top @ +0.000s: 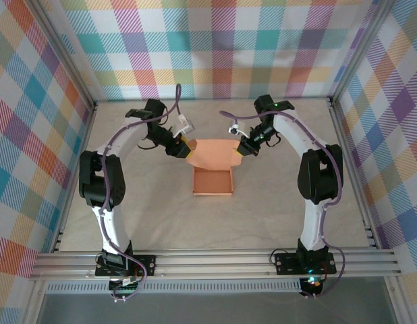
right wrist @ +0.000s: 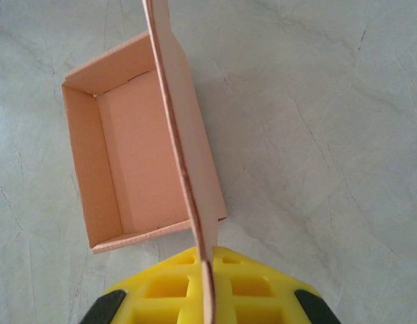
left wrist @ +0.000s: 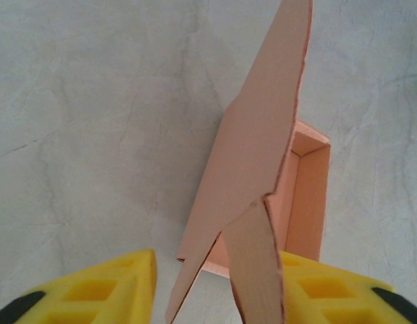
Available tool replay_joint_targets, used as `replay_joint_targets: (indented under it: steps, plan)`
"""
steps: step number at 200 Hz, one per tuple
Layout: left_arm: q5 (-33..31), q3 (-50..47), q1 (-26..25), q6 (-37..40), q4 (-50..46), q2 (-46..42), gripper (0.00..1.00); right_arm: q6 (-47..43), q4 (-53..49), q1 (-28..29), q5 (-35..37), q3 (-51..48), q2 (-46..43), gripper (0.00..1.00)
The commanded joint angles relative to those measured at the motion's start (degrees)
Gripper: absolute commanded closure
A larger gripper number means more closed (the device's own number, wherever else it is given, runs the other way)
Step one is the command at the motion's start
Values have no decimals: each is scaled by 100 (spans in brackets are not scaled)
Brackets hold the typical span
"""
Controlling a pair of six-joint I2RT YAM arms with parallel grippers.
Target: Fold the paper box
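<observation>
One paper box (right wrist: pixel 141 155) flap in right gripper (right wrist: pixel 207 264)

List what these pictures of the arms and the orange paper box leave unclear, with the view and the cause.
1. Left wrist view: whether the left gripper grips the paper box; the bottom edge cuts off its fingers.
2. Left wrist view: the box's floor, behind its raised lid.
3. Right wrist view: the lid's far end, past the top edge.
4. Top view: fingertips of the right gripper, too small.
</observation>
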Motion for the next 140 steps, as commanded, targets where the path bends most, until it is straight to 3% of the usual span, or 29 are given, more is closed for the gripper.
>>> replay_joint_targets:
  steps: [1,51,104,140]
  plan:
    - [40,194,-69,158,-198,53,66,-162,-133,34,-314,-31,-182,100]
    - [52,269,-103,177,-323,90,100,-120,-115,37,-298,-18,-163,100]
    - [-293,-7,-205,-215,111,-122,100,230,273,85,-233,-174,-300,100]
    - [-816,-619,-404,-1190,1265,-651,100,1074,1670,274,562,-915,-778,100]
